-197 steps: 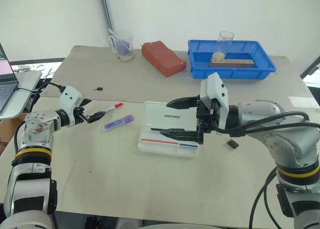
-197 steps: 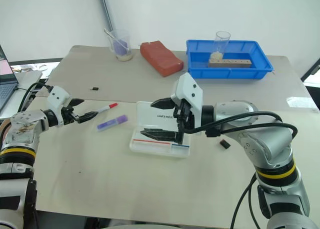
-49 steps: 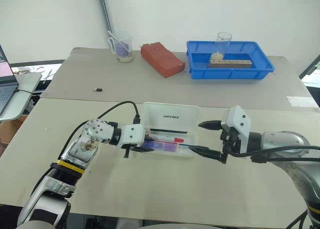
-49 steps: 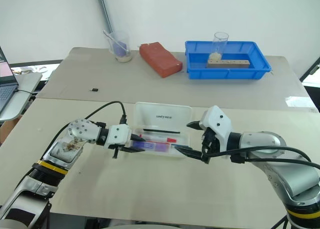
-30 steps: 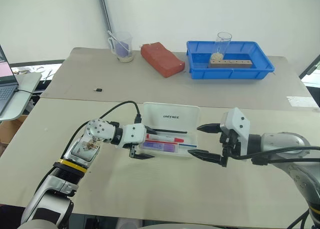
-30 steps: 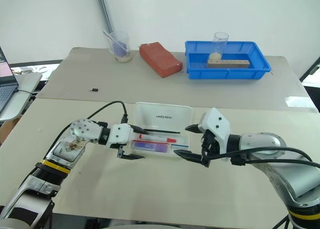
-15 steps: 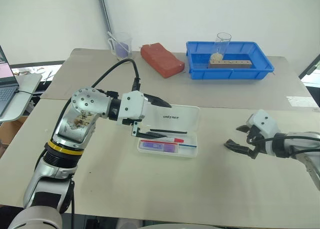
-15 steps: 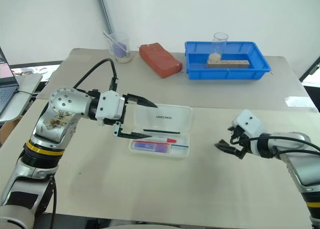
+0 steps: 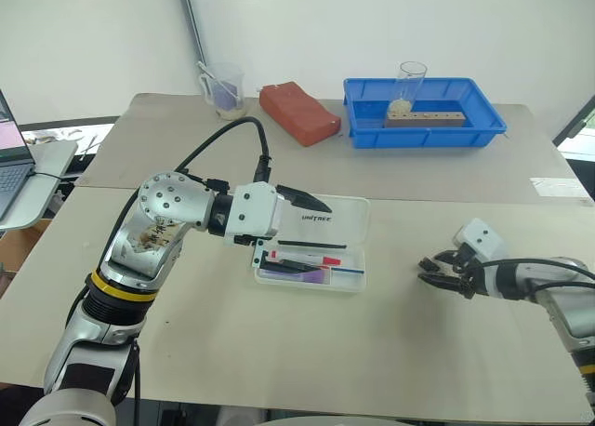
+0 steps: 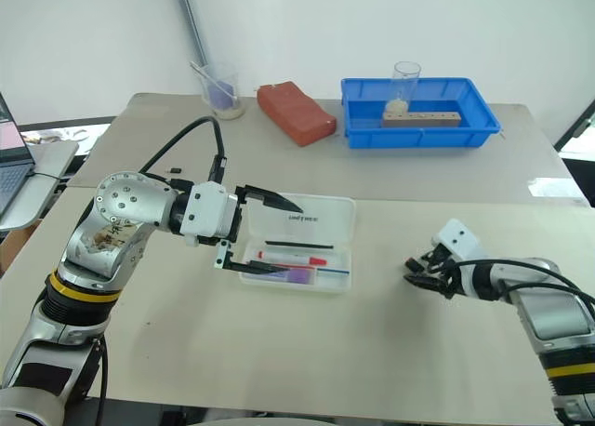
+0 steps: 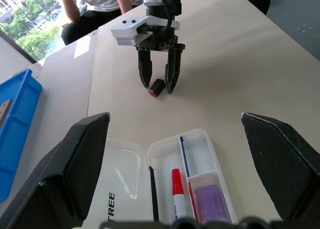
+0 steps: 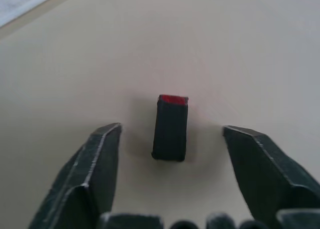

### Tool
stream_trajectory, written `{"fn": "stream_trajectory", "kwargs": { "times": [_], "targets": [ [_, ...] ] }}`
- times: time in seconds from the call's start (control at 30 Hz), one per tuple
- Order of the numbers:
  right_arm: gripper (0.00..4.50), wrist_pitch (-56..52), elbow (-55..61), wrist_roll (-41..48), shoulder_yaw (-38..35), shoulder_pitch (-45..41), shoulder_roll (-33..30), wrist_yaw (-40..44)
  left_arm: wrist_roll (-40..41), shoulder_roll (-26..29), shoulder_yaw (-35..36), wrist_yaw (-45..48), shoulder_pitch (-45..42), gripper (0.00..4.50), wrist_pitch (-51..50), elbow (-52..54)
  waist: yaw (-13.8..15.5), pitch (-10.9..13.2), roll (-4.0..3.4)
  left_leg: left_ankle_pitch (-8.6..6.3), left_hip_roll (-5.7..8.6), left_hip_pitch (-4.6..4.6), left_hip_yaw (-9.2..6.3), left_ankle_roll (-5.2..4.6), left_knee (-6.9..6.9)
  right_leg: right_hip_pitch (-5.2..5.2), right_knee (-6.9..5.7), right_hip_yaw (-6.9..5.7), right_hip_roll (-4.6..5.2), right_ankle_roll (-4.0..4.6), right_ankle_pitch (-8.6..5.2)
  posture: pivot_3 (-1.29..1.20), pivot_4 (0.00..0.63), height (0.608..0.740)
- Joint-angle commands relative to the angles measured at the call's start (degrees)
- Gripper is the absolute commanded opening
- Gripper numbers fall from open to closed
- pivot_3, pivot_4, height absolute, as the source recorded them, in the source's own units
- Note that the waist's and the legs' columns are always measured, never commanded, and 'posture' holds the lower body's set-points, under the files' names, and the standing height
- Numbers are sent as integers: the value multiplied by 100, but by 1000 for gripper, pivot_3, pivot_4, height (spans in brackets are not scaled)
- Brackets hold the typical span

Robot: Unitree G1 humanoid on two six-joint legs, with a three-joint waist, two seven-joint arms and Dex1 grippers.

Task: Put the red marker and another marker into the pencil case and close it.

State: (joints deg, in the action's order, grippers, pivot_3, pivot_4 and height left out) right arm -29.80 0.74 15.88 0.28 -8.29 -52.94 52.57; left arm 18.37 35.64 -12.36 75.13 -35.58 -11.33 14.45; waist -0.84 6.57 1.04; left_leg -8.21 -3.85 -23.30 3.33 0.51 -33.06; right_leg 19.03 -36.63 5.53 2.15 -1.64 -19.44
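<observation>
The pencil case (image 9: pixel 311 245) lies open near the middle of the table (image 9: pixel 279 352), its lettered lid folded back flat toward the far side. Inside the tray half, the red marker (image 11: pixel 177 191) sits in the long compartment and the purple highlighter (image 11: pixel 209 203) rests in the small one beside it, so both loading steps look done; what remains, by my reading, is picking up the small dark block at the right gripper and putting it in the case, then swinging the lid over and pressing it shut. The left gripper (image 9: pixel 302 232) is held well above the table at the left side of the case with its jaws spread wide and empty, one finger over the lid and one over the tray. Well apart to the right, the right gripper (image 11: pixel 157 80) points down at the table, jaws partly open around a small dark block with a red end (image 12: pixel 171 126), not touching it.
</observation>
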Motion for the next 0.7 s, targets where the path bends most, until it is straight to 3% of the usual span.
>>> {"fn": "stream_trajectory", "kwargs": {
  "times": [0.03,0.2,0.47,0.7],
  "targets": [
    [1924,77,0,-116,-25,-91,27,7,114,65,115,-42,-29,4500,4,146,2,0,0,0,0,-1,0,0,0,0,1,0,0,0,0,0,150,740],
    [272,141,291,41,-134,-169,63,206,125,89,134,-49,8,4500,-1,130,12,0,0,0,1,-1,1,0,-1,0,1,0,1,1,1,0,150,740],
    [255,-499,2091,638,500,-775,198,794,142,406,73,138,344,4500,-127,219,-15,6,-31,0,-2,-4,-6,0,8,9,-3,1,-6,0,-1,0,150,740],
    [255,-126,1793,109,1251,-1129,340,933,74,638,14,208,589,4500,-52,321,84,10,-24,0,5,-9,-1,1,-2,17,4,0,9,3,-1,0,150,740]
  ]
}}
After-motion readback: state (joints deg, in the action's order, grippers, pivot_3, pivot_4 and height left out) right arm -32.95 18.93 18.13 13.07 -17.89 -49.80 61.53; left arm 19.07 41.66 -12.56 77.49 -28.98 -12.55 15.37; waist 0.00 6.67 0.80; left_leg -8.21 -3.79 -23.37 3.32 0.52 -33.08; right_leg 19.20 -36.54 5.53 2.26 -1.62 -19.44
